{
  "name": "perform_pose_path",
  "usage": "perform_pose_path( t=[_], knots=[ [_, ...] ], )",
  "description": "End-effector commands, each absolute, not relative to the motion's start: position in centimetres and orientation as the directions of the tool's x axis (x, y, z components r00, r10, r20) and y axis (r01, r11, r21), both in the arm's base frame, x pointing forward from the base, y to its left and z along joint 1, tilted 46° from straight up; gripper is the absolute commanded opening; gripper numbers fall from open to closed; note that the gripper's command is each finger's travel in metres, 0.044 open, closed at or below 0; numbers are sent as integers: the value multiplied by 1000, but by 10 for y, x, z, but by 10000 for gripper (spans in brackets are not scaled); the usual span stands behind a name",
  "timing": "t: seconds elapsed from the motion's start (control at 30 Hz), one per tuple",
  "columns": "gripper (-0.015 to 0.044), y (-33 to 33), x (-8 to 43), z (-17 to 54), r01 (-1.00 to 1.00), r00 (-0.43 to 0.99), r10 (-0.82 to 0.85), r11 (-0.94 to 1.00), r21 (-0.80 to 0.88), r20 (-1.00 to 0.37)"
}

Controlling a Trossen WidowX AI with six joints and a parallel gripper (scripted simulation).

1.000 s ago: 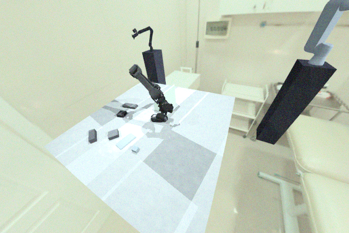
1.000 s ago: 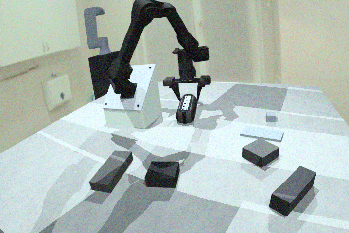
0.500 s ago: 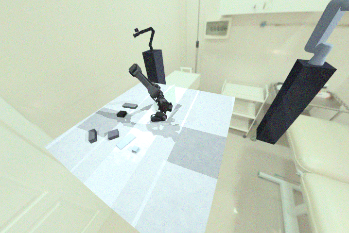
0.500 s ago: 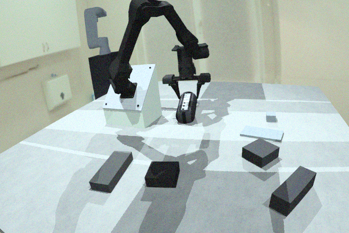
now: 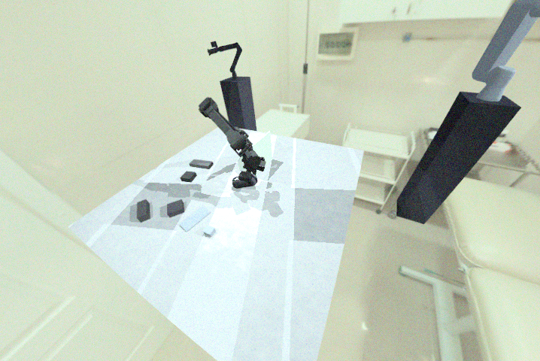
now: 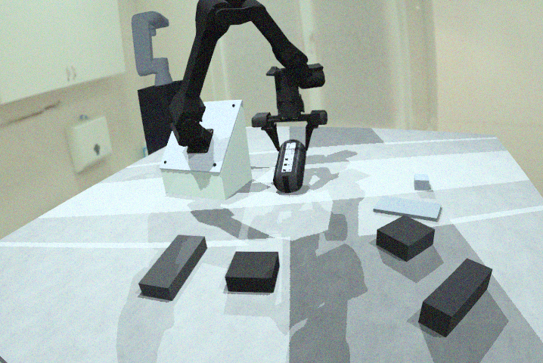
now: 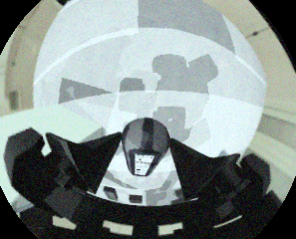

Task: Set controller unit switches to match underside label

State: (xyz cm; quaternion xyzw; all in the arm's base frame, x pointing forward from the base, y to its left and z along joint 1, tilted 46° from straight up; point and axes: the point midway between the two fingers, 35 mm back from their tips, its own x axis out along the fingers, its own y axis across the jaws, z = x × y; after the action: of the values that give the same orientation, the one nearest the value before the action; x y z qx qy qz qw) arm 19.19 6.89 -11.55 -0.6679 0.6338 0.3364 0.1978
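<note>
The dark controller unit (image 5: 244, 182) (image 6: 299, 167) (image 7: 158, 133) has rounded ends and is tilted, with one end low near the bench. Whether that end touches the bench is unclear. The white label (image 6: 289, 156) (image 7: 142, 164) on its underside faces up towards the exterior camera. Several dark squares show in its row, but the full pattern is too small to read surely. My gripper (image 6: 293, 148) (image 7: 147, 138) is shut on the unit, one finger on each long side near its upper end. The rocker switches are turned away and hidden.
A pale sloped box (image 6: 237, 171) stands close beside the unit, under the arm's base. Several dark blocks (image 6: 252, 271) (image 6: 173, 267) (image 6: 404, 237) (image 6: 455, 297) lie towards the exterior camera. A pale flat plate (image 5: 195, 218) (image 6: 408, 208) and a small pale cube (image 5: 209, 231) (image 6: 421, 181) lie to one side.
</note>
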Motion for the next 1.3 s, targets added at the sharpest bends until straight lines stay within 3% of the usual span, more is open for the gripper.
perform_pose_path(
  t=[0.0, 1.27],
  knots=[
    [336, 71, 194, -110, -982, -24, -711, -116, 151, -703],
    [336, 73, 198, -80, -982, -24, -712, -116, 152, -702]
  ],
)
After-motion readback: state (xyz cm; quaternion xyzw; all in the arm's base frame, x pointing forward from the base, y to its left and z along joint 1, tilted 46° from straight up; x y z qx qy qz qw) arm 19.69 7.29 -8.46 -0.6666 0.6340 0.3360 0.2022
